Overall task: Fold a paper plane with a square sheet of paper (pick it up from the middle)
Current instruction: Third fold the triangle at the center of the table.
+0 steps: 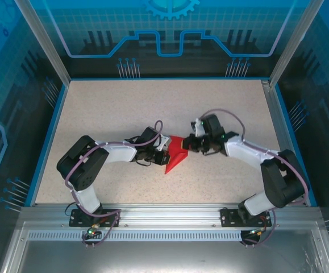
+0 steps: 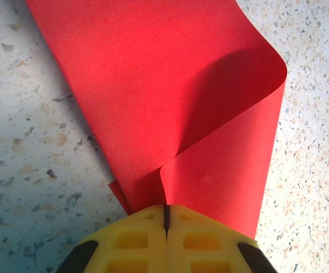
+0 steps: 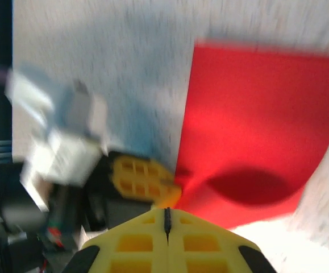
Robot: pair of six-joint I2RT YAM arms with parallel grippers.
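The jaws of the left gripper (image 2: pixel 166 209) are pressing flat together, pinching the near edge of the square sheet of paper (image 2: pixel 153 85), which is fanning out ahead of the fingertips with its right side curling up and over in a loose roll. The jaws of the right gripper (image 3: pixel 167 213) are also lying closed with no gap between them (the wrist view is blurred, so I cannot tell whether any paper is caught there); the red sheet is sitting just ahead and to the right of the tips. From above, the left arm (image 1: pixel 116 152) and the right arm (image 1: pixel 249 152) are reaching inward, low over the table (image 1: pixel 124 108), meeting near its middle. The paper is lying between the two grippers, one corner pointing toward the bases.
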